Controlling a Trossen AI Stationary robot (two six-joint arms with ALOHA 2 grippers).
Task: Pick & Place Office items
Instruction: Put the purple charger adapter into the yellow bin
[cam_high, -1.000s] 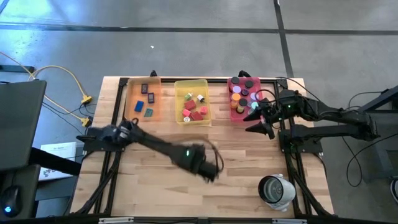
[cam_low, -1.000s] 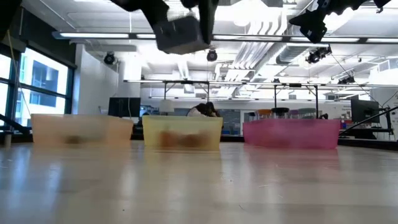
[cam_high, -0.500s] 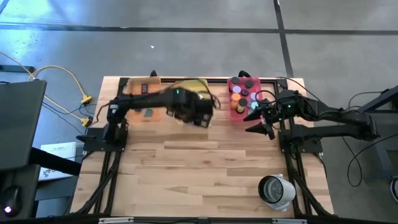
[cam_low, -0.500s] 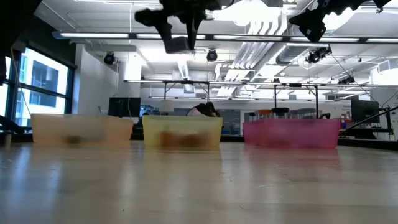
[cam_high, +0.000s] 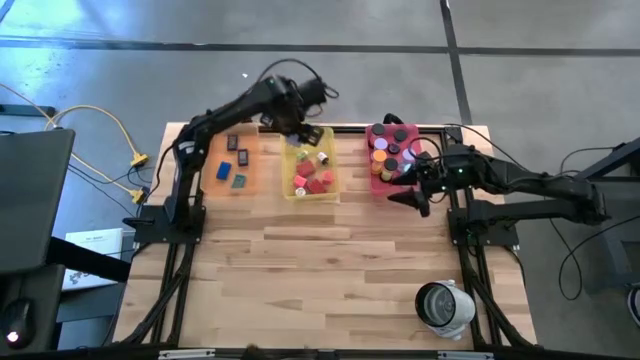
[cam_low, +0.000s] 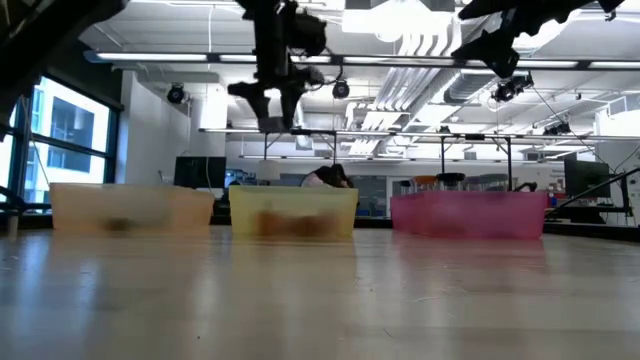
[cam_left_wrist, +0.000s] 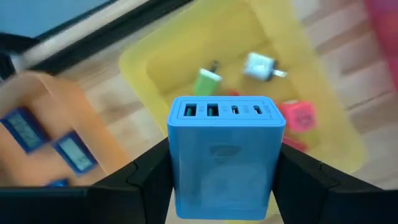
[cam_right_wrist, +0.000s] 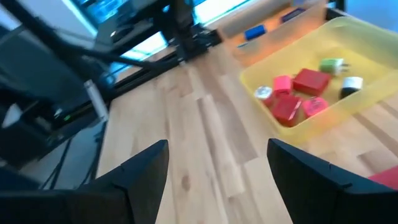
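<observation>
My left gripper (cam_high: 297, 127) hangs over the far end of the yellow tray (cam_high: 335, 160), shut on a blue charger block (cam_left_wrist: 225, 149) with a row of ports. Below it in the yellow tray lie red cubes (cam_high: 318, 180), a green plug (cam_left_wrist: 208, 81) and a white plug (cam_left_wrist: 261, 66). The orange tray (cam_high: 250, 168) holds flat blue and dark rectangles (cam_high: 231, 160). The pink tray (cam_high: 378, 182) holds jars with round lids (cam_high: 390, 150). My right gripper (cam_high: 412, 197) stands open in the air by the pink tray's near right corner, with nothing between its fingers. My left gripper pinches the blue charger block by its two opposite side faces (cam_left_wrist: 178, 163), one dark finger (cam_left_wrist: 144, 180) on each side. The fingers come from above, pointing steeply down. The block's port face (cam_left_wrist: 226, 112) points up toward my left wrist camera, and the block hangs clear of the yellow tray.
A large white-grey round device (cam_high: 445, 305) stands at the table's near right corner. The three trays sit side by side along the far edge. Bare wooden tabletop (cam_high: 320, 270) fills the middle and near part.
My left gripper has swung from over the table's middle toward the far edge and a little left, rising slightly, and now hangs over the yellow tray's far end. The blue block went with it. My right gripper has stayed in place and tipped slightly.
</observation>
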